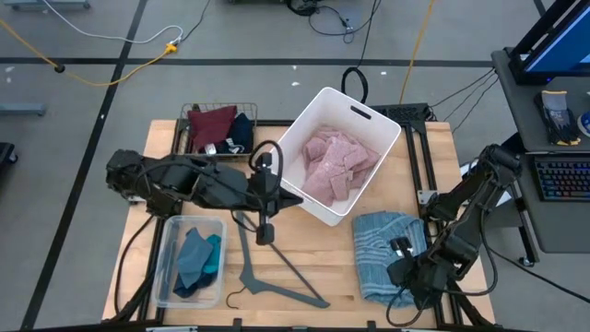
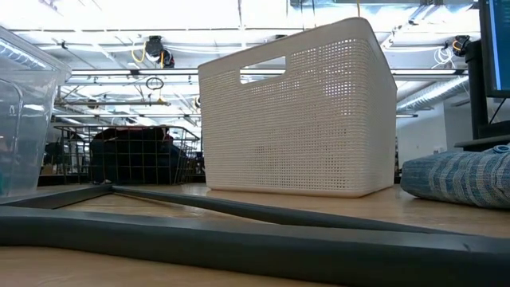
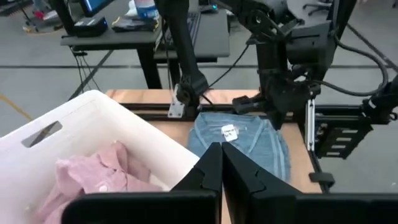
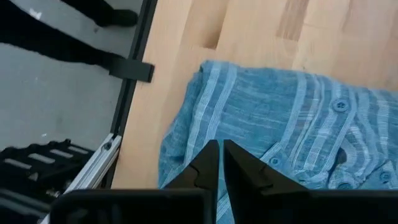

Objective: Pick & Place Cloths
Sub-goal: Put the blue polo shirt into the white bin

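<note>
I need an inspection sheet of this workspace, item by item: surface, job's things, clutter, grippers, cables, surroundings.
Surface: wooden table, partly covered.
Job's things: pink cloth in the white bin; light-blue cloth flat on the table; maroon cloth in the wire basket; teal and navy pieces in the clear tub.
Clutter: grey hanger on the table.
Grippers: left gripper above the hanger, jaws shut, empty; right gripper over the light-blue cloth, jaws shut.
Cables: several on the floor.
Surroundings: desk with keyboard; a person's legs seen.
</note>
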